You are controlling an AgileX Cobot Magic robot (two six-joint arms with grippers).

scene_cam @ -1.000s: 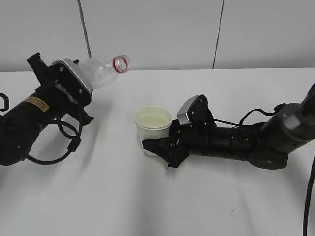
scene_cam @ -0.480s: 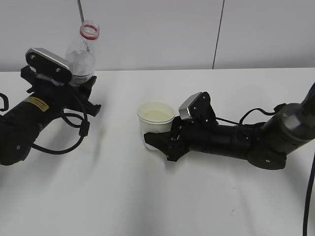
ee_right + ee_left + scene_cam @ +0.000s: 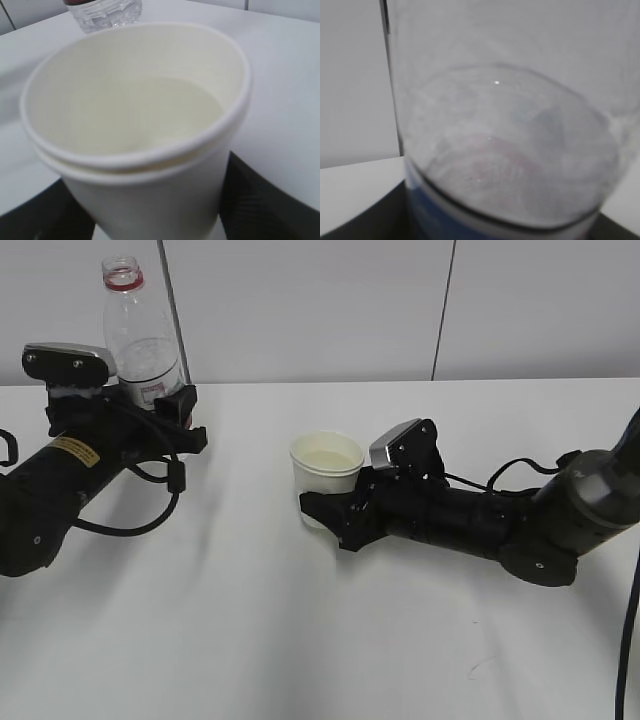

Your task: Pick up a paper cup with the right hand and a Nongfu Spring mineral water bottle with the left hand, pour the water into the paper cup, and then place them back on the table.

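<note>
Moved: bottle's swung back upright since a second ago, cup drifted a bit right
Bottle: Nongfu Spring mineral water bottle [image 3: 140, 335] stands vertical, far left, clamped low in the left hand [image 3: 150, 410]
Cup: paper cup [image 3: 326, 475] mid-table [image 3: 300, 640], water [image 3: 165, 112] inside, right hand [image 3: 325, 515] fingers closed around its lower half

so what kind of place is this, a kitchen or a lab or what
Most likely a robot lab or test bench, not a kitchen: a bare white table, plain panelled wall behind, and two black arms, one holding a bottle, the other a cup.
</note>
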